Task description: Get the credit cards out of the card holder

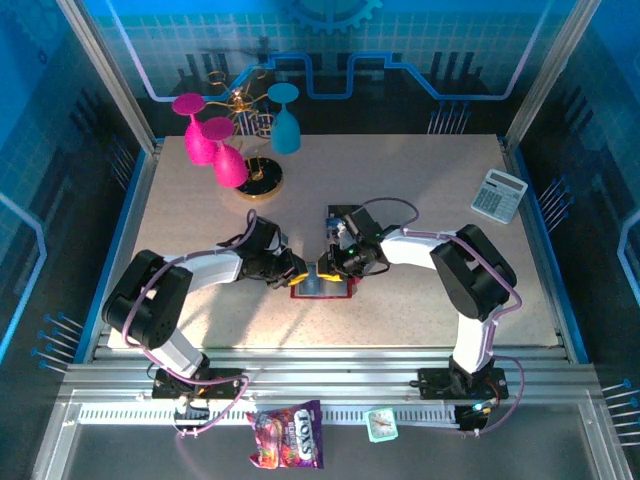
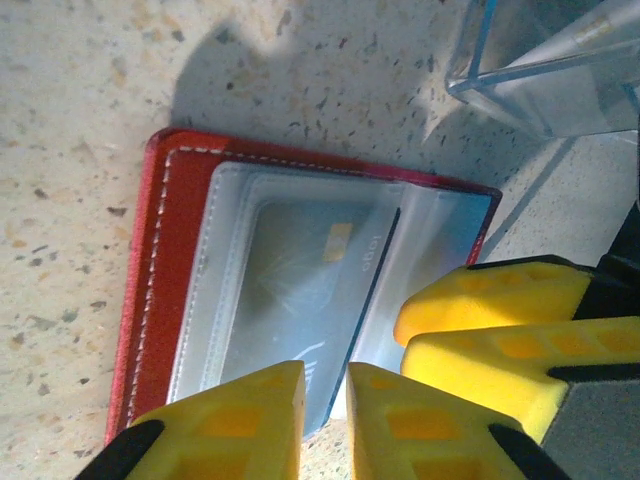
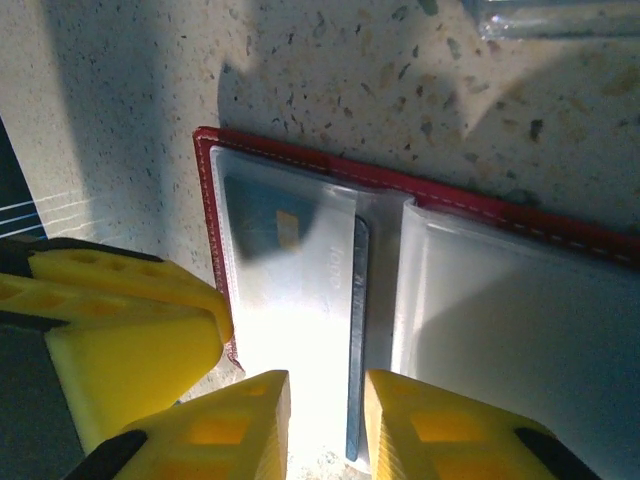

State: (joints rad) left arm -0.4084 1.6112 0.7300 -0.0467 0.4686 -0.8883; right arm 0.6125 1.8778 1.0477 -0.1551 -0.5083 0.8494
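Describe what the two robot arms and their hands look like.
The left arm and right arm each have white links between bulky black joints, with a purplish cable looping along them. The left hand and right hand each end in two blocky yellow fingers with shallow square recesses, set on black mounts.

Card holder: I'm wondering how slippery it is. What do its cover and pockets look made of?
The card holder has a red cover that looks like leather or an imitation, matte, with pale stitching along its edge. The pockets look like clear soft plastic, glossy: the card shows through under glare.
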